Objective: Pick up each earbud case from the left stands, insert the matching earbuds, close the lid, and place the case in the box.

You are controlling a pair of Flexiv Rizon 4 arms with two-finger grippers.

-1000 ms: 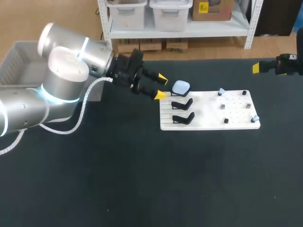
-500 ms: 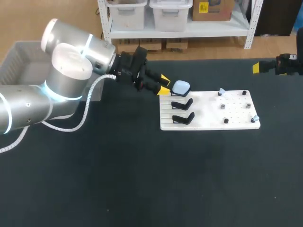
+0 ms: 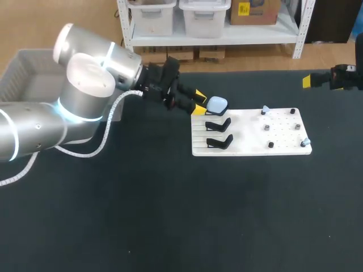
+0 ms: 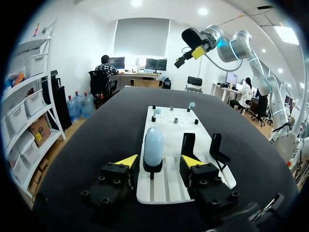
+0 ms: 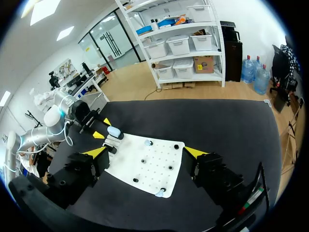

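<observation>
Your pale blue rounded earbud case sits upright on the farthest of three black stands at the left end of the flat white pegboard, which lies on the black worktop. In the left wrist view the case stands just ahead of your left hand, in line with the gap between its two yellow tips. The fingers are partly open and neither touches the case. From the head view the left hand is just beside the board's left end, close to the case, and the silver left arm comes in over the worktop's far left. The two nearer black stands sit side by side next to the case's stand. On the board's right part you see small dark pegs and two pale blue earbuds, one near the far edge and one at the near right corner. The grey plastic box is at the worktop's far left edge, behind the left arm. Your right hand hangs well apart from the board, off by the worktop's far right, its fingers spread wide with nothing between them.
</observation>
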